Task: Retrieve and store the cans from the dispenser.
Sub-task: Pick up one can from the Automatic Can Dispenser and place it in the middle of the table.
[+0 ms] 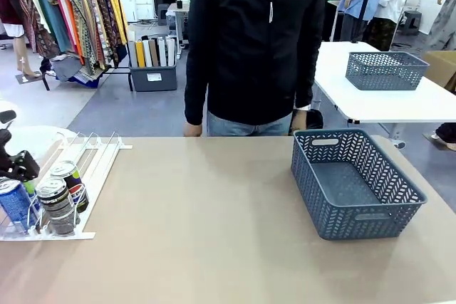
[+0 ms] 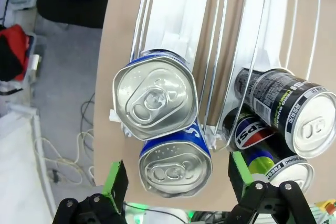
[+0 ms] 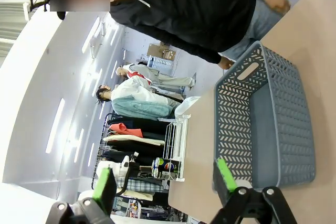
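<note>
The left pincer (image 2: 177, 179), spread and empty, pointed straight down at the frontmost blue can (image 2: 176, 167), which stood upright in the dispenser (image 2: 173, 19), its silver top facing up into the gap, while the right pincer (image 3: 165, 179), also spread, hovered far off facing the basket (image 3: 273, 129).

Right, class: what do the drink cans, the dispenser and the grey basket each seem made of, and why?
Drink cans: probably aluminium; dull silver tops with pull tabs, printed sides. Dispenser: seemingly glossy white plastic; its thin shiny rails may be wire. Grey basket: likely matt moulded plastic; herringbone-pierced walls.
</note>
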You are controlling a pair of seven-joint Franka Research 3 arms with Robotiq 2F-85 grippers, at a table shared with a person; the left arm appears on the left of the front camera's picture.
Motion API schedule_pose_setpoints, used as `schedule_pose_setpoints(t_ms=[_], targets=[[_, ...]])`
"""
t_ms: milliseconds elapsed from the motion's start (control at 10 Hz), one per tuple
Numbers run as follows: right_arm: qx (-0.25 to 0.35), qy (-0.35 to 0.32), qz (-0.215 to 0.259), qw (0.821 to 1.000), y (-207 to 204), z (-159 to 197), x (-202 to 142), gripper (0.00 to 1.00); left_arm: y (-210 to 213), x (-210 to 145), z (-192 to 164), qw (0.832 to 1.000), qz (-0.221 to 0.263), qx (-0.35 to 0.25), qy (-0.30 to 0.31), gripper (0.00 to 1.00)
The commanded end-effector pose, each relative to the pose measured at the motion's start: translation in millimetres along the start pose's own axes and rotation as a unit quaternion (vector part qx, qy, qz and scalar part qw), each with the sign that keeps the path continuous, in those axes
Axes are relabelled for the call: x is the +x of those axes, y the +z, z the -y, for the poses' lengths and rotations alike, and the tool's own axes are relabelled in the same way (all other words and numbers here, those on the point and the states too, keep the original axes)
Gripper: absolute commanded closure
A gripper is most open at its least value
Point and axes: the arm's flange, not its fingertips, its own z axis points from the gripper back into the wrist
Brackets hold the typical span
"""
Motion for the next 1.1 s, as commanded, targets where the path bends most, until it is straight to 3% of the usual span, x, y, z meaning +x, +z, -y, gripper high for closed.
schedule_pose_setpoints(t_ms=[0,300,400,500,600,1000], targets=[[0.007,0.004,0.003,1.000,-0.2,-3.4,2.9,0.00,-5.7,-0.3,1.3,1.000,-0.008,0.020,0.017,0.00],[0.007,0.004,0.003,1.000,-0.2,-3.4,2.9,0.00,-10.2,2.6,4.2,1.000,-0.001,0.019,0.012,0.00],[0.007,0.004,0.003,1.000,-0.2,-3.4,2.9,0.00,-10.1,3.3,4.4,1.000,0.001,0.017,0.010,0.14],[0.007,0.004,0.003,1.000,-0.2,-3.4,2.9,0.00,-10.6,2.8,5.2,1.000,0.000,0.018,0.007,0.74],[0.007,0.004,0.003,1.000,-0.2,-3.4,2.9,0.00,-11.4,2.1,5.4,1.000,-0.001,0.019,0.006,1.00],[0.007,0.004,0.003,1.000,-0.2,-3.4,2.9,0.00,-12.1,2.5,6.1,1.000,0.011,0.017,0.002,1.00]])
